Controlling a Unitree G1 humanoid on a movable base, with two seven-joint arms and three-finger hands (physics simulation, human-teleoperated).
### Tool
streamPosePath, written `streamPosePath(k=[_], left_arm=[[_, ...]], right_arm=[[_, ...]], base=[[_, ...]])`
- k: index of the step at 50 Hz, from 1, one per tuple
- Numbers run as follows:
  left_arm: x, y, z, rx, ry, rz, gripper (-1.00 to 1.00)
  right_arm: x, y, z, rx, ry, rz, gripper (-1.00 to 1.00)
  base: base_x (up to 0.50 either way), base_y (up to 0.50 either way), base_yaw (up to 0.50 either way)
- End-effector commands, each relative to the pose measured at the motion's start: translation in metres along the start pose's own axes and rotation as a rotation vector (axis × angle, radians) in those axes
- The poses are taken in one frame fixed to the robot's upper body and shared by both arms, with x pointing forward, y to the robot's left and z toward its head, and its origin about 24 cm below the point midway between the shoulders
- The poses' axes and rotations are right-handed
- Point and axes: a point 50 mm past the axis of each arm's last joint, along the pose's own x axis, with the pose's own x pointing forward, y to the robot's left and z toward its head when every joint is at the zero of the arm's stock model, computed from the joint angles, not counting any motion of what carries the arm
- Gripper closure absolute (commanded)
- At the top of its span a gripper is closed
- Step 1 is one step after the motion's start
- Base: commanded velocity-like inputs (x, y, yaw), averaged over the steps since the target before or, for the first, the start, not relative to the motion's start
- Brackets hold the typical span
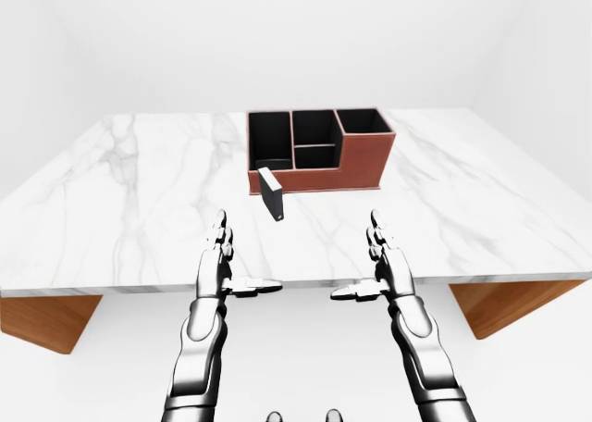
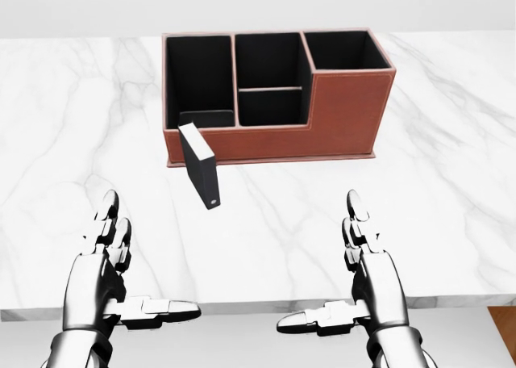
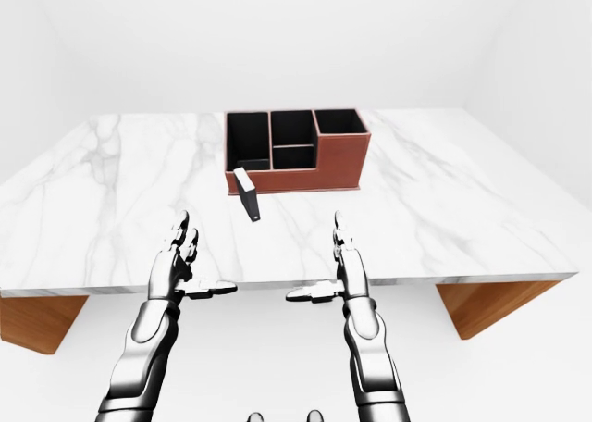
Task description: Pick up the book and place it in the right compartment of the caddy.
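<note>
A thin black book (image 2: 201, 166) stands upright on the white marble table (image 2: 72, 182), just below the left end of the caddy. The brown leather caddy (image 2: 347, 114) has black compartments; its right compartment (image 2: 345, 50) is the tall one at the top right. My left hand (image 2: 113, 279) is open at the lower left, near the table's near edge, well below the book. My right hand (image 2: 355, 283) is open at the lower right, level with the left one. Neither touches anything.
The table's near edge (image 2: 258, 307) runs along the bottom of the head view. A wooden base (image 1: 504, 306) shows under the table's right end, and another wooden base (image 1: 46, 320) under its left end. White walls surround the table.
</note>
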Motion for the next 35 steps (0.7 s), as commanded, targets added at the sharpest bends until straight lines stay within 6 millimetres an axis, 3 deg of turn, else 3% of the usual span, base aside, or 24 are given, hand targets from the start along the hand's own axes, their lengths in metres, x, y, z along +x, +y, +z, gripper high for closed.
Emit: streamPosePath(k=[1,17,26,35], left_arm=[[0.000,0.000,-0.001,0.002,-0.001,0.003,-1.00],[-0.001,0.001,0.003,0.004,-0.011,0.009,-1.00],[-0.008,0.005,0.033,-0.027,-0.188,0.037,-1.00],[-0.013,0.004,0.046,-0.054,-0.264,0.031,-1.00]], right_arm=[[0.000,0.000,-0.001,0.000,0.002,0.002,-1.00],[-0.001,0.000,0.002,0.002,-0.011,0.000,-1.00],[-0.009,0.003,0.033,-0.021,-0.179,-0.005,-1.00],[-0.009,0.004,0.033,-0.012,-0.180,0.006,-1.00]], base=[[0.30,0.00,0.00],[0.28,0.00,0.00],[0.27,0.00,0.00],[0.26,0.00,0.00]])
